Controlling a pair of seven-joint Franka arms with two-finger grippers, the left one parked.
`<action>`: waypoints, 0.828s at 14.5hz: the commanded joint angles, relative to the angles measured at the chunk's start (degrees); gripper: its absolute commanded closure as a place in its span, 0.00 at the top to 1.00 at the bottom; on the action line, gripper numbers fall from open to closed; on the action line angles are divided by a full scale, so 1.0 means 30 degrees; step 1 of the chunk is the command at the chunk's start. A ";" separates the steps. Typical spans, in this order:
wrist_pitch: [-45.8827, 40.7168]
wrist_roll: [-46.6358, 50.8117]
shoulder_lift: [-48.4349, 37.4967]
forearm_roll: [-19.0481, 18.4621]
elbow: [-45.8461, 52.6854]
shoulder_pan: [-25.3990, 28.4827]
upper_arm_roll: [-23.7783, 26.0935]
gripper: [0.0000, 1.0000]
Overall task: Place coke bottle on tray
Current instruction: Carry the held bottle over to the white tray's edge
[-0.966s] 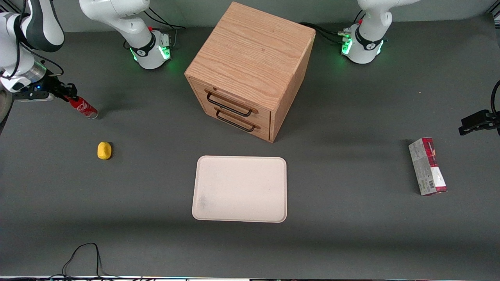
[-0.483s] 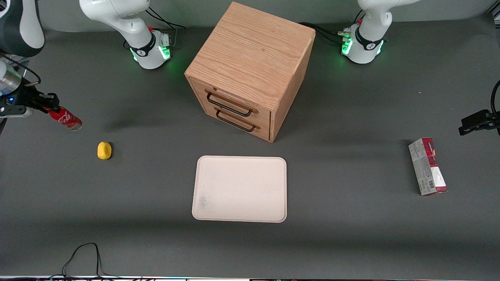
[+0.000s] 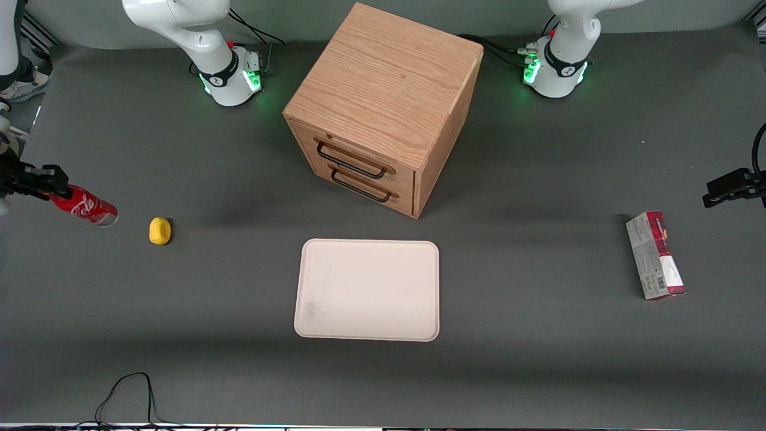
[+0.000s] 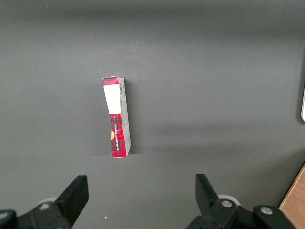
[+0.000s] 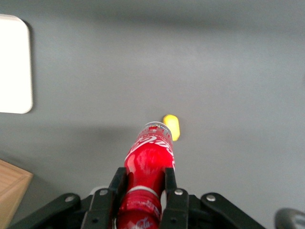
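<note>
At the left edge of the front view, the gripper [image 3: 52, 179] is clamped on the neck end of the coke bottle [image 3: 85, 208], holding it tilted in the air. A lemon [image 3: 160, 231] lies near it; the tray [image 3: 367, 290] sits lower centre, well apart.

A robotics laboratory test bench: two white robot arm bases [image 3: 230, 75] with green status lights are bolted to a dark grey matted surface [image 3: 538, 359], cables [image 3: 128, 392] trailing at its edge. Staged props sit spread across it, among them a wooden two-drawer cabinet [image 3: 383, 108], a beige tray [image 3: 367, 290], a red-and-grey carton [image 3: 654, 255] and a small yellow lemon-like object [image 3: 160, 231].
</note>
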 commanded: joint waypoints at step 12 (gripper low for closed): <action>0.4724 1.0462 0.8438 -0.2280 0.7720 0.0805 0.9380 0.00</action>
